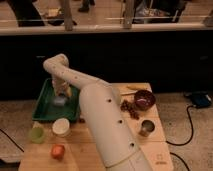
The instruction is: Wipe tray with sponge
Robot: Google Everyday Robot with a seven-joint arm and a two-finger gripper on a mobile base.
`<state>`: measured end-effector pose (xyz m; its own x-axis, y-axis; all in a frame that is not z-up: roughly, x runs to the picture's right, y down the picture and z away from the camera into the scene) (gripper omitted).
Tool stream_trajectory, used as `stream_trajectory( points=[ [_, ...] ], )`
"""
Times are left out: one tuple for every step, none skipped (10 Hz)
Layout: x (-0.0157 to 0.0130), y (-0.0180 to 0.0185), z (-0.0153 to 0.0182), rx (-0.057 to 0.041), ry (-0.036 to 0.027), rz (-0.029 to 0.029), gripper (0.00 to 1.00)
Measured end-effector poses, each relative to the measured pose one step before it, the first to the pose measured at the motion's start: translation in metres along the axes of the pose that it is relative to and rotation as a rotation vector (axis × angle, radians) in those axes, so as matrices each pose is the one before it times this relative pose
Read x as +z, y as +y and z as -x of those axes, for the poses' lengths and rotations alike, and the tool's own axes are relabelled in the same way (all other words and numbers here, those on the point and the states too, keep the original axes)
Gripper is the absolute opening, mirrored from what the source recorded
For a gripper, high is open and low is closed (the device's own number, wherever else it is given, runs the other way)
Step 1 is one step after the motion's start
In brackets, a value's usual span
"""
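i've got the tool (pixel 62 95) reaching down into the tray (pixel 44 102), right over the sponge (pixel 59 100) on its floor, so a push would scrub it. can't tell if it's clenched (the arm hides it).

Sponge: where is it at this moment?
The sponge lies inside the green tray at the table's left, directly under the gripper, behind the white cup.

Single high view from behind the arm (pixel 107 125), angled down over the table (pixel 155 147), claw (pixel 61 94) distant above the tray (pixel 44 102).
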<state>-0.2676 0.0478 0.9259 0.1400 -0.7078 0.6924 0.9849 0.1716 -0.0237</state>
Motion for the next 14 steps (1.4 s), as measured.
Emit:
stream_trajectory(
  points=[
    [0.00103, -0.00032, -0.00007, -0.00446, -0.00585, -0.00054, 0.80],
    [0.00056, -0.00088, 0.00017, -0.00335, -0.00320, -0.00061, 0.80],
    [0.00103, -0.00129, 0.00034, -0.00471, -0.00510, -0.00056, 0.80],
    [0.00075, -0.00095, 0.00007, -0.00313, -0.00436, -0.00203, 0.80],
    [0.00105, -0.00028, -0.00007, -0.00186, -0.00335, -0.00067, 0.80],
    [0.00064, -0.00081, 0.00038, -0.00259, -0.00272, -0.00081, 0.80],
    [0.00052, -0.00089, 0.00036, -0.00165, -0.00119, -0.00082, 0.80],
    [0.00143, -0.00023, 0.00139, -0.00262, -0.00237, 0.00134, 0.80],
    [0.00025, 0.00059, -0.00018, 0.00204, 0.00346, -0.00507, 0.80],
    [0.00035, 0.00049, -0.00070, 0.00265, 0.00395, -0.00597, 0.80],
    [-0.00026, -0.00041, -0.00030, 0.00166, 0.00255, -0.00447, 0.80],
    [0.00008, -0.00075, 0.00032, -0.00070, -0.00012, -0.00091, 0.80],
    [0.00003, -0.00034, 0.00025, -0.00041, -0.00034, -0.00031, 0.80],
    [-0.00004, -0.00008, 0.00010, 0.00003, -0.00031, -0.00042, 0.80]
  ],
)
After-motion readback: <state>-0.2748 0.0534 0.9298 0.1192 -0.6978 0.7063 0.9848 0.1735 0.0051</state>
